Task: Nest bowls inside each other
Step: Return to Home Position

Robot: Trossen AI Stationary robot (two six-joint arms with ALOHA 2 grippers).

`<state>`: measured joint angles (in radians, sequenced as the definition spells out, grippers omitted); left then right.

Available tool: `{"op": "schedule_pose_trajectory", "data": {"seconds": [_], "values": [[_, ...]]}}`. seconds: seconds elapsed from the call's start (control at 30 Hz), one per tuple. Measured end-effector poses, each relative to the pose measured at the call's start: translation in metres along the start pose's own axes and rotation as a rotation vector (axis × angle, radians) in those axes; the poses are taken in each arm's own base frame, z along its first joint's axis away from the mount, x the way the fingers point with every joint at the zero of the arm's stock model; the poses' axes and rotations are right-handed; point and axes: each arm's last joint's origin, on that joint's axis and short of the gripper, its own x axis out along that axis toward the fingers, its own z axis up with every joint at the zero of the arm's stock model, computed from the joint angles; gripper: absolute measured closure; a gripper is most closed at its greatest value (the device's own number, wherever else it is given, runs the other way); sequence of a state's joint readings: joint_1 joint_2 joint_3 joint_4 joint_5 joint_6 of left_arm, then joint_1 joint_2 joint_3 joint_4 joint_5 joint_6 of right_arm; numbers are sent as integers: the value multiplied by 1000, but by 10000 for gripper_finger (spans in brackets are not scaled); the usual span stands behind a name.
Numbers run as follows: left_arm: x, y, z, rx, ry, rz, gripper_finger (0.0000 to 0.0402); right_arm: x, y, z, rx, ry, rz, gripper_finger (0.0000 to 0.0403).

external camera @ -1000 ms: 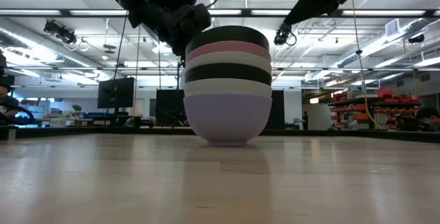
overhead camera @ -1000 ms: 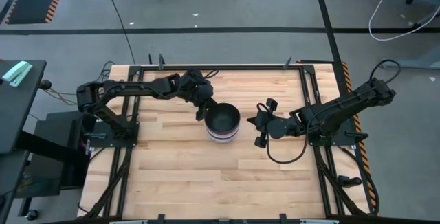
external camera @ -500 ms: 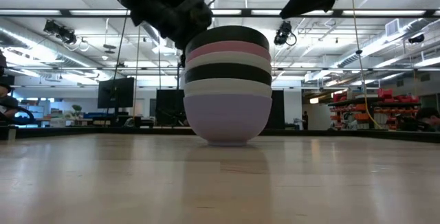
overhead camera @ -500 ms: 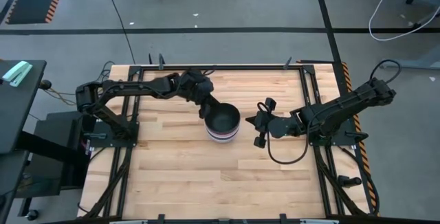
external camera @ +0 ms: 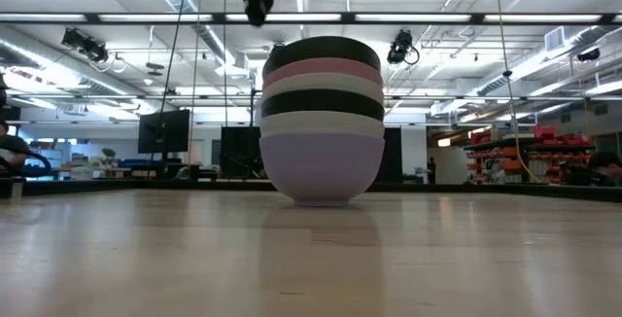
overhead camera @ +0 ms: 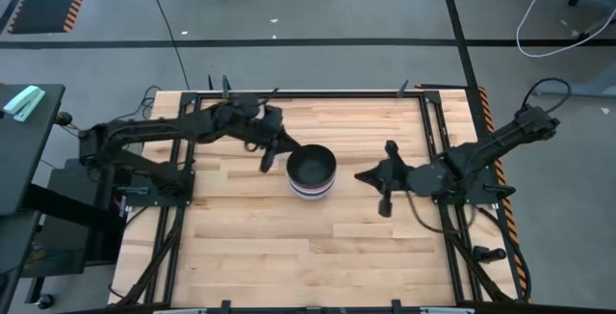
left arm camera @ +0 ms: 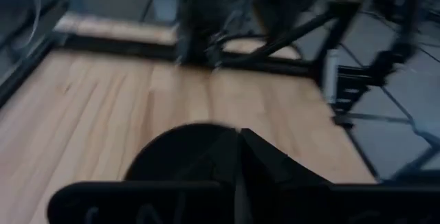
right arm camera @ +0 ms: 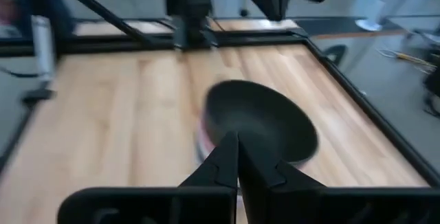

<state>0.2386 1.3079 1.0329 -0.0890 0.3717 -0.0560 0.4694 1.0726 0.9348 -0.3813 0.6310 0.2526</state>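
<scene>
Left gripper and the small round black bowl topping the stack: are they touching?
Apart. Low view: left gripper hangs above the black bowl, background visible between.

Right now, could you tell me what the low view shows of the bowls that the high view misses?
Low view only: the stack side-on, lavender bowl lowest, then white, black, white, pink. High view only: inside the top black bowl, empty; left gripper and right gripper apart from it on either side. Both: one stack on the table, black uppermost.

The bowls [external camera: 322,113] run upward lavender, white, black, white, pink, black — table [overhead camera: 241,247] pale striped wood.
</scene>
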Motion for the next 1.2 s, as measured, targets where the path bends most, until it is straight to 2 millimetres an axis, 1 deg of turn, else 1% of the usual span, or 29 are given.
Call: {"op": "schedule_pose_trajectory", "data": {"seconds": [0.07, 0.17, 0.27, 0.33, 0.4, 0.5, 0.6, 0.7, 0.77, 0.87, 1.03, 1.13, 1.2], "values": [[-9, -14, 6, 44, -27, -32, 371, -11, 2, 0, 4, -3, 48, 387], [-17, -31, 10, 92, -52, -73, 366, -26, 2, -1, 13, 2, 124, 386], [-21, -42, 11, 133, -51, -93, 366, -39, 2, -2, 91, 11, 208, 387], [-21, -48, 8, 170, -30, -109, 368, -47, 0, -4, 101, 33, 261, 388], [-21, -52, 4, 194, 10, -109, 372, -55, 0, -7, 104, 61, 298, 388], [-20, -58, -1, 231, 36, -97, 377, -65, 5, -7, 99, 38, 361, 386], [-14, -63, -15, 241, 45, -118, 378, -75, 16, -2, 79, -41, 453, 385], [-7, -70, -33, 257, 27, -155, 374, -85, 32, -4, 36, -175, 577, 385], [-4, -73, -45, 262, 16, -176, 370, -90, 40, -12, 13, -251, 645, 385], [-6, -77, -49, 255, -17, -191, 366, -97, 43, -28, 26, -318, 721, 385], [-18, -85, -41, 271, -69, -214, 369, -106, 36, -49, 85, -461, 846, 385], [-24, -92, -39, 286, -87, -237, 374, -109, 32, -62, 72, -529, 940, 385], [-25, -96, -39, 295, -99, -254, 377, -109, 30, -69, 76, -548, 961, 385]]}}
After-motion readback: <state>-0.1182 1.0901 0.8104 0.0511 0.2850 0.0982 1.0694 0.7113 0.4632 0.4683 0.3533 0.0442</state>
